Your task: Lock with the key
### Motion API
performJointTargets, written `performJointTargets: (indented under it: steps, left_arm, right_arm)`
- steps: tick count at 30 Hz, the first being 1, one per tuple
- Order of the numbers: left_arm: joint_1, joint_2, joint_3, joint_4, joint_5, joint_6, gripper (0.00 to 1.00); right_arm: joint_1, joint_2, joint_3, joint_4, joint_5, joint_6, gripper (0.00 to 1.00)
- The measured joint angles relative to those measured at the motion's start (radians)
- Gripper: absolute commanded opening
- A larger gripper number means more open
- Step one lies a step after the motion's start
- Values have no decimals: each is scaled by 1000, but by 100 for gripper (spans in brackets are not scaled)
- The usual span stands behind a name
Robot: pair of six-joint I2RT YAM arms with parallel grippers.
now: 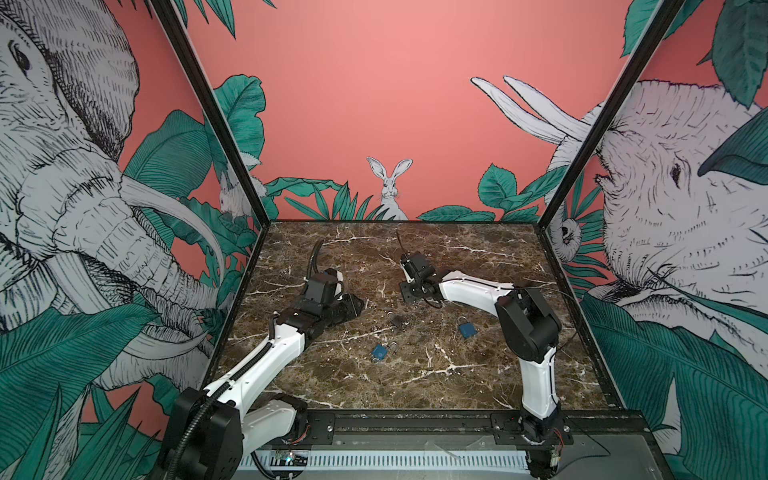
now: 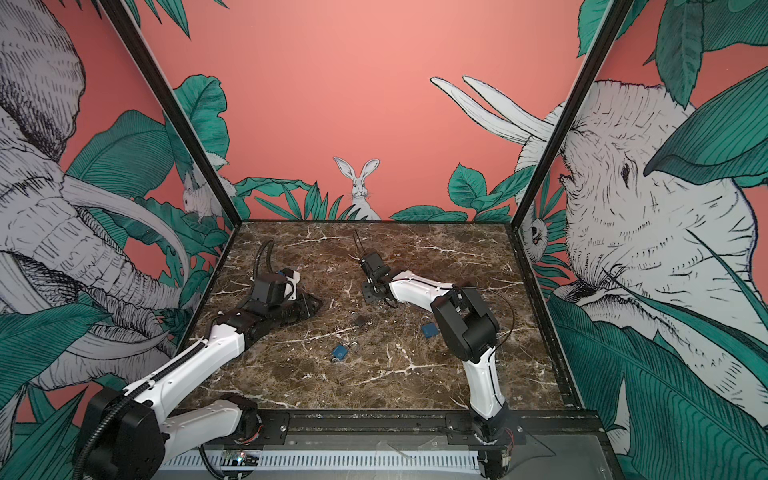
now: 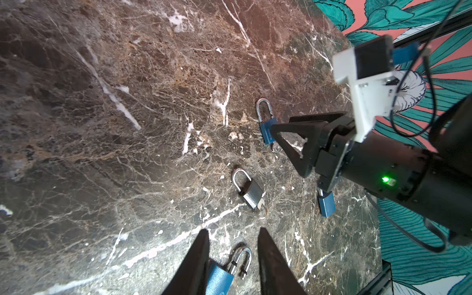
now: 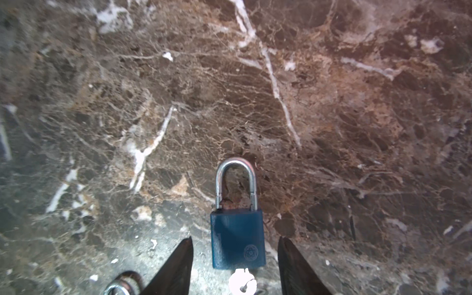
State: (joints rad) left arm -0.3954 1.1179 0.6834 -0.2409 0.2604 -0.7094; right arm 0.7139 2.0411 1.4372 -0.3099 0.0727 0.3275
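A blue padlock lies flat on the marble table, its silver shackle set down into the body. A bright key sticks out of its bottom end. My right gripper hangs open over it, one finger on each side and neither touching. The left wrist view shows the same padlock partly behind the right gripper's fingers. My left gripper is open and empty. Below it lies another blue padlock with its shackle popped open.
A silver padlock with a key lies between the two grippers. A third blue padlock lies beside the right arm. The open-shackle blue padlock is nearer the front. Black frame posts and patterned walls close in the table.
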Motion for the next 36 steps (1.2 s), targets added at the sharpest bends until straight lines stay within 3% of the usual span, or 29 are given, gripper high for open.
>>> performJointTargets:
  steps: [20, 28, 36]
  left_arm:
    - [12, 26, -2, 24, 38, -16, 35]
    - [12, 15, -2, 23, 39, -26, 32]
    - [12, 18, 13, 11, 64, -8, 28]
  right_arm:
    - [18, 73, 42, -45, 53, -37, 39]
    - [20, 82, 55, -50, 77, -52, 22]
    - [20, -16, -77, -19, 53, -68, 20]
